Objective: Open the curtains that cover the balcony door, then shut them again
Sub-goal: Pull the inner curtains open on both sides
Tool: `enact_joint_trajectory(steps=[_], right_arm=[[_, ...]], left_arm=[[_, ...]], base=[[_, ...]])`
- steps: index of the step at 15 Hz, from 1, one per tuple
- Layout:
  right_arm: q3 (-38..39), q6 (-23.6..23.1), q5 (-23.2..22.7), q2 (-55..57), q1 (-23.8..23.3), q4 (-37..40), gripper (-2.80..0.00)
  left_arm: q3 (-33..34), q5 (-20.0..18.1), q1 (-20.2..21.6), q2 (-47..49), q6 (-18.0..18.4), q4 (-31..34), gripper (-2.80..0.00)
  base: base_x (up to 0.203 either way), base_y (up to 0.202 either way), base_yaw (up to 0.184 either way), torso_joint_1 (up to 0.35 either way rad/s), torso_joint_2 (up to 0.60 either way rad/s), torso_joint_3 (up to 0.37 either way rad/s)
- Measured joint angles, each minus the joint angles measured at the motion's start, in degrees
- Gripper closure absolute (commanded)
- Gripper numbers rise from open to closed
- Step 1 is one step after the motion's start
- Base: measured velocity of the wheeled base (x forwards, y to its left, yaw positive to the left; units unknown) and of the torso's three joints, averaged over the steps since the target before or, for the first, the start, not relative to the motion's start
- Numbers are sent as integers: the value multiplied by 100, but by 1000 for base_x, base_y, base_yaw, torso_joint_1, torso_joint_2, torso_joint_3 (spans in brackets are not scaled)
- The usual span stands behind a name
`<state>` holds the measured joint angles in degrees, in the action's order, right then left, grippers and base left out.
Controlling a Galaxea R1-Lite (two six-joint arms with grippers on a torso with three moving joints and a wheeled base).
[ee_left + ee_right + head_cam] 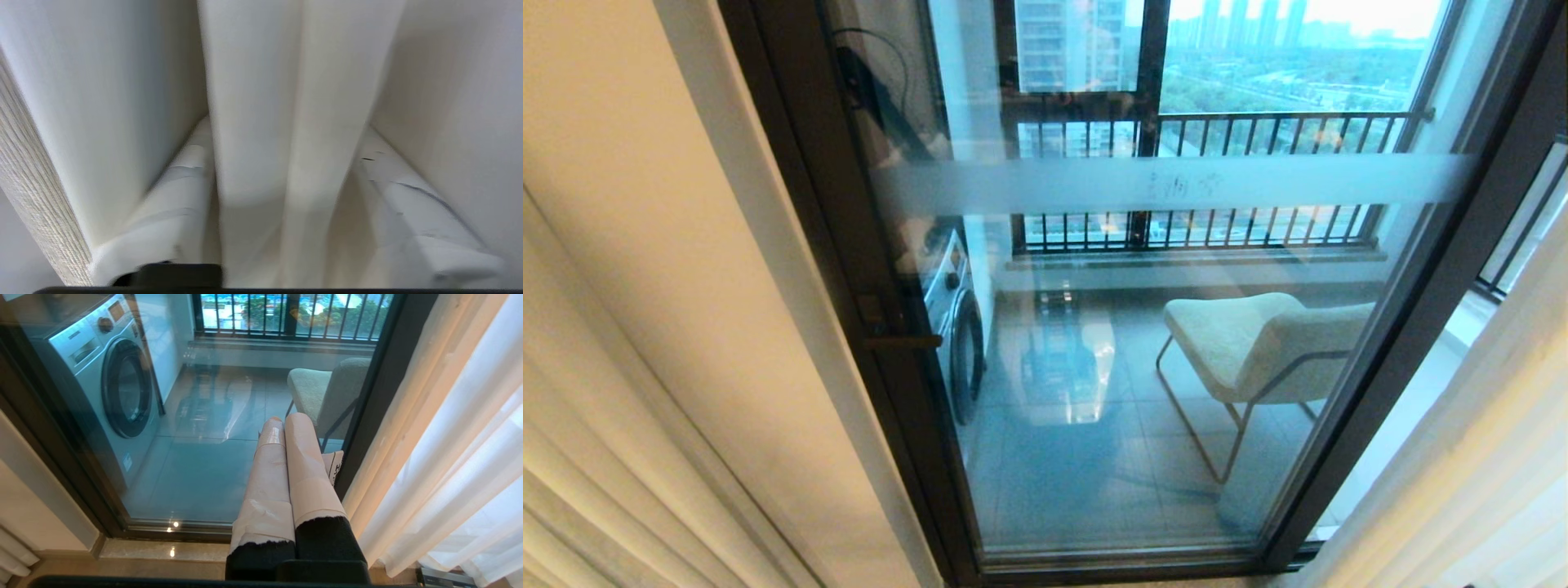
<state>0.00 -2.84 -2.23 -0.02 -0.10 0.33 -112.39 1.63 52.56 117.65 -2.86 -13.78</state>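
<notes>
My left gripper spread wide around a curtain fold (not pinching it), my right gripper pressed shut and empty, balcony door just ahead, uncovered.

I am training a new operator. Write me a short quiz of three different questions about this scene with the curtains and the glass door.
1. True or false: the cream pleated curtains cover the glass of the black-framed sliding balcony door.
2. Which appliance stands behind the glass? A) white front-loading washing machine B) refrigerator C) oven
3. Fill in: a fold of curtain hangs between the spread taped fingers of the ___ gripper.

Key:
1. False. The curtains are drawn to both sides and the glass is bare.
2. A, the washing machine, near the cream padded metal-legged chair.
3. Left. The right gripper is shut and holds nothing.
</notes>
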Motion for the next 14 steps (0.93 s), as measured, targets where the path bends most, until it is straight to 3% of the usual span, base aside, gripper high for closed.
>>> enact_joint_trajectory(steps=[5,11,12,14], right_arm=[[0,-2,-3,0,0,0,0],[0,0,-2,0,2,1,0],[0,0,-3,0,2,2,0],[0,0,-3,1,0,1,0]], left_arm=[[878,1,-201,-922,2,47,-280],[2912,-1,-642,-2563,41,44,-280],[3261,0,-722,-2849,45,45,0],[3756,1,-886,-3323,45,44,0]], base=[[0,0,0,0,0,0],[0,0,0,0,0,0],[0,0,0,0,0,0],[0,0,0,0,0,0]])
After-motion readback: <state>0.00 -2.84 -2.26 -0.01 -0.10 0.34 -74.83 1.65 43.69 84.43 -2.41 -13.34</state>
